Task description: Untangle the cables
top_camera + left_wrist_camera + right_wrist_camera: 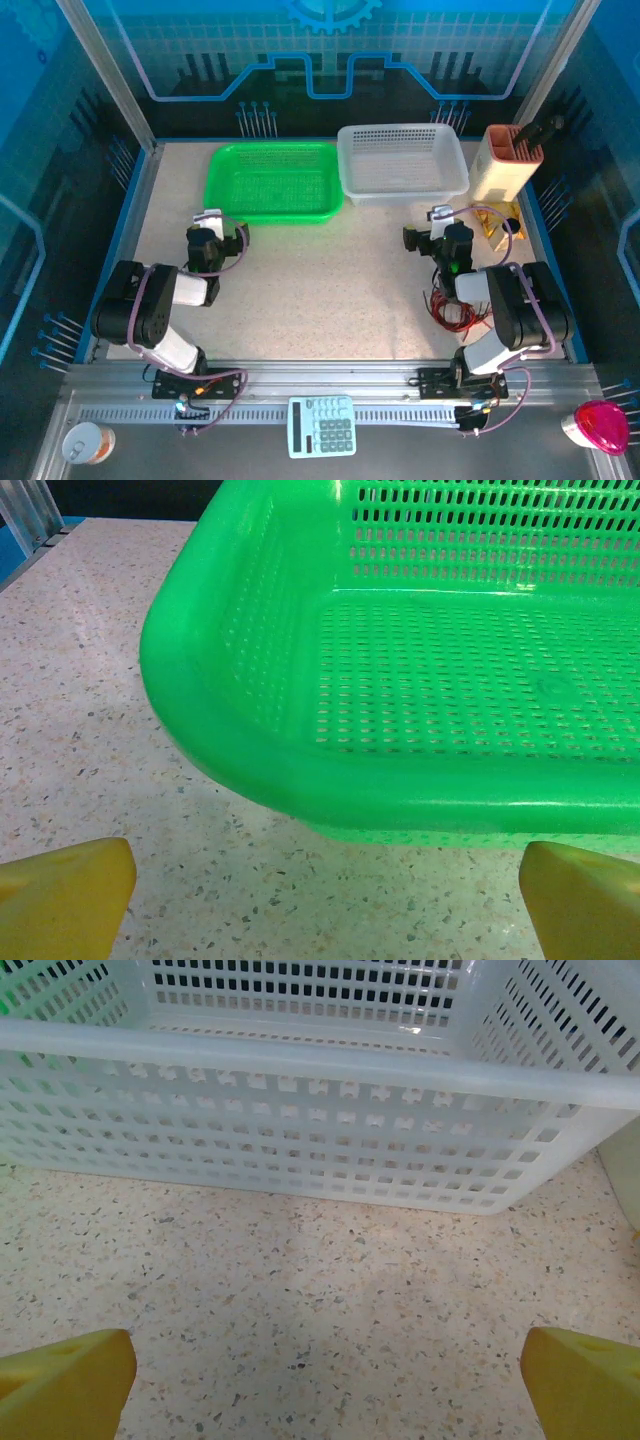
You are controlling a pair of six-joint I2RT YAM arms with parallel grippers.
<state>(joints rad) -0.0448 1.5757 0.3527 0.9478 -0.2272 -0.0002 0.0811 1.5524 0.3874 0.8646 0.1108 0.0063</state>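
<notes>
With the left tool (210,222) and right tool (438,222) both gaping empty, and the cables (455,312) bunched on the desk (330,290) well to the near side of the white basket (403,192), the right tool had best retreat from that basket and pinch one outer strand.

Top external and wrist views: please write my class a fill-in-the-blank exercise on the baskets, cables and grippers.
The left basket is coloured ____.
The right basket is coloured ____.
The cables lie on the table, on its ____ side.
The left gripper and the right gripper are both ____.
Missing words: green, white, right, open.
</notes>
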